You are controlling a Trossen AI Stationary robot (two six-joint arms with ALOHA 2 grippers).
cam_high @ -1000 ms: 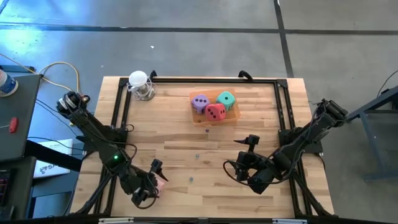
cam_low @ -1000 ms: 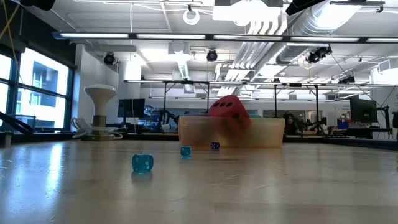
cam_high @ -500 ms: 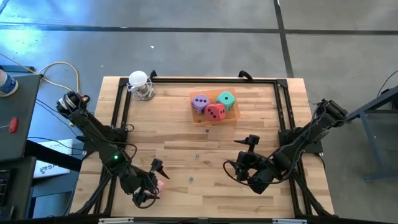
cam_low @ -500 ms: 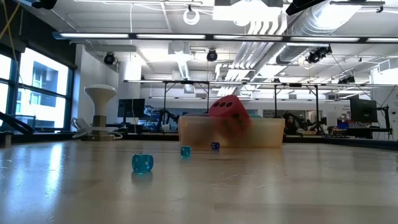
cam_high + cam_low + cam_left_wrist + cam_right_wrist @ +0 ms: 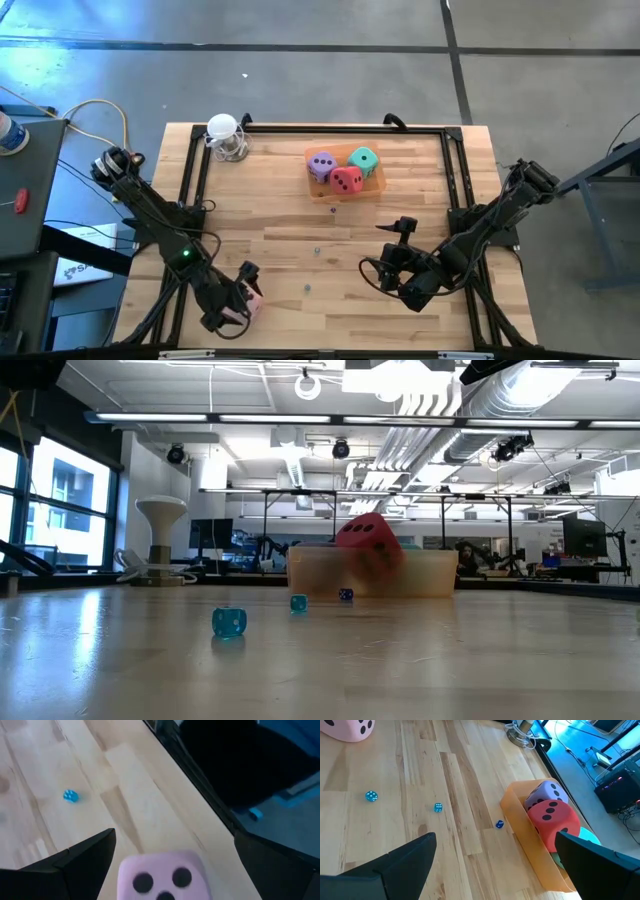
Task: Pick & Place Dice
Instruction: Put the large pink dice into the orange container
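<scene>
Left end effector (image 5: 240, 300) hangs over the near-left corner of the tabletop (image 5: 290, 240), fingers spread wide, pink die (image 5: 252, 297) still below and beyond the fingertips in the left wrist view, so not yet between them, not clamped. Pink die (image 5: 162, 876) rests flat on the wood, face with three dark pips turned toward the wrist camera; it's a cube, no long axis to tell. Just beyond this end effector the black frame rail (image 5: 200, 785) runs along the tabletop edge, floor dropping off past it, so little room on that side; open wood with one small blue bead (image 5: 71, 796) on the other side. Right end effector (image 5: 403, 240) hangs over the near-right part of the tabletop, fingers spread apart, holding nothing. Ahead of it lies bare wood with small blue beads (image 5: 370, 796), then the orange tray (image 5: 520, 827) well ahead at the far middle. In the tray: purple die (image 5: 321, 165), red die (image 5: 347, 180), teal die (image 5: 364, 160), packed touching each other. Red die (image 5: 367, 545) sits tilted above the tray wall in the low view. White lamp-like stand (image 5: 225, 135) at the far-left corner, well apart from both end effectors.
</scene>
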